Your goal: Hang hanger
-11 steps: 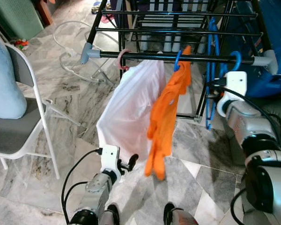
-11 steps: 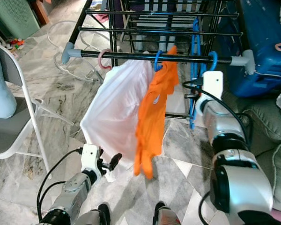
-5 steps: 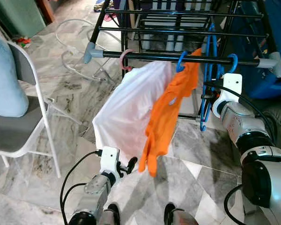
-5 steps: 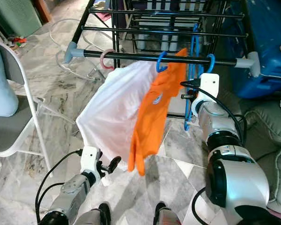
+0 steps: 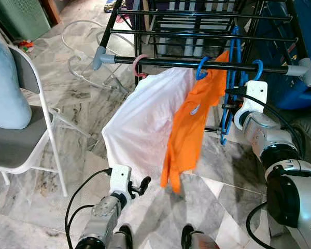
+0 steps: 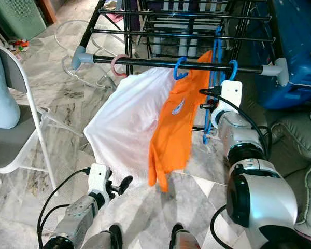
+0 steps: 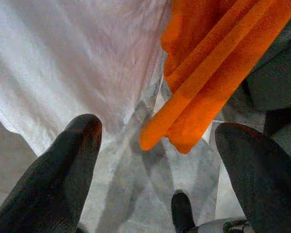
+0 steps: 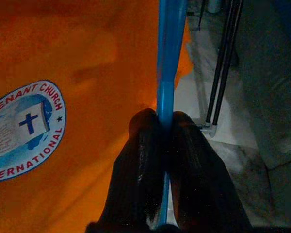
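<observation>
At the bottom of the frame, left of centre, the left gripper (image 5: 141, 185) hangs low over the marble floor (image 5: 83, 111), its two black fingers (image 7: 63, 170) spread wide and holding nothing, just below the hems of the garments; above it two garments hang side by side, one white shirt (image 5: 142, 122) and one orange shirt (image 5: 189, 127) bearing a round printed badge; at right of centre the right gripper (image 8: 159, 127) is pinched tight on the blue hanger (image 5: 227, 111), whose long axis runs close to vertical, its hook (image 5: 257, 66) at the top curled over the front rail (image 5: 197, 64) and its body pointing down toward the floor, just beside the orange shirt; three hooks sit on that rail, counted left to right as one pink hook (image 5: 138, 66) and two blue; behind, in the upper middle, the black drying rack (image 5: 197, 21) carries further parallel bars; at the left edge stands one folding chair (image 5: 20, 140) with a pale blue cushion (image 5: 5, 88); a blue bin (image 6: 295, 46) fills the upper right.
</observation>
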Controlling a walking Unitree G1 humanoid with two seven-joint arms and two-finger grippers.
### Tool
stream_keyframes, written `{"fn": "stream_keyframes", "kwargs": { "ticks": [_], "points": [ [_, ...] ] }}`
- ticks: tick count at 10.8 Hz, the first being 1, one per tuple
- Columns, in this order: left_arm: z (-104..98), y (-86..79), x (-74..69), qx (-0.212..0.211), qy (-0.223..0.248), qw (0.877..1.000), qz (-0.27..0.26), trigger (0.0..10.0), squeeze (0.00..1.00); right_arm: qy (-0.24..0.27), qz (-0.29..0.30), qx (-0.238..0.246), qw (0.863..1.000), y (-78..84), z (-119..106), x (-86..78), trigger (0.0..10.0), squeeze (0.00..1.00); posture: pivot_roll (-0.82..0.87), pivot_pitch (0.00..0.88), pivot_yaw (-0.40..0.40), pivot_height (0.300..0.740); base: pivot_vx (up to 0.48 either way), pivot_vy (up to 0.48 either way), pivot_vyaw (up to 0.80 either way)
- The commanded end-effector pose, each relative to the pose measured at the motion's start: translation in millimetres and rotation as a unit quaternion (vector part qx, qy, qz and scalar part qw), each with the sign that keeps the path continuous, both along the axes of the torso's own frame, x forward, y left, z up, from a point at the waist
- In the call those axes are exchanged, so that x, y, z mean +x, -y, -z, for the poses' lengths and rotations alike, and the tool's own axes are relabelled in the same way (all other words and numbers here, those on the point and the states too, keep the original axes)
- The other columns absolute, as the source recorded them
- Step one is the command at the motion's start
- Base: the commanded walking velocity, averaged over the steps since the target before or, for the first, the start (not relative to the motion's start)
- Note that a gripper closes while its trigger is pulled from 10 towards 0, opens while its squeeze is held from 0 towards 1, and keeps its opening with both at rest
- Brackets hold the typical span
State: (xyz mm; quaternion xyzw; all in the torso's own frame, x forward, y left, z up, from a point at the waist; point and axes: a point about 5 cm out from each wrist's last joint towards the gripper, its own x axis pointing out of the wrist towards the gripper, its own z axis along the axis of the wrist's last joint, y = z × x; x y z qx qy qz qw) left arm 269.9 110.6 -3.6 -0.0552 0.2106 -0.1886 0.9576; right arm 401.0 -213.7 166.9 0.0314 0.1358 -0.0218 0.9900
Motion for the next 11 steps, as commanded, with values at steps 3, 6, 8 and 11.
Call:
{"fn": "stream_keyframes", "kwargs": {
  "ticks": [3, 6, 8, 11],
  "points": [
    [2.0, -0.1, -1.0, 0.012, -0.011, 1.000, 0.009, 10.0, 0.00, -0.046, 0.015, 0.023, 0.999, 5.4, 23.6, -9.1, 10.0, 0.00, 0.02, 0.250, 0.055, 0.740, 0.000, 0.000, 0.00],
    [1.9, 0.3, -0.7, 0.015, -0.013, 1.000, 0.012, 10.0, 0.00, -0.039, 0.018, 0.037, 0.998, 8.0, 22.8, -9.5, 10.0, 1.00, 0.03, 0.247, 0.058, 0.740, 0.000, 0.000, 0.00],
    [2.3, 0.4, -1.3, 0.016, -0.014, 1.000, 0.011, 10.0, 0.00, -0.028, 0.014, 0.022, 0.999, 9.9, 23.2, -10.4, 10.0, 1.00, 0.03, 0.248, 0.057, 0.740, 0.000, 0.000, 0.00],
    [2.8, -1.0, -1.6, 0.016, -0.015, 1.000, 0.009, 10.0, 0.00, 0.054, -0.003, -0.035, 0.998, 19.5, 13.2, -14.9, 10.0, 1.00, 0.03, 0.244, 0.056, 0.740, 0.000, 0.000, 0.00]
  ]
}}
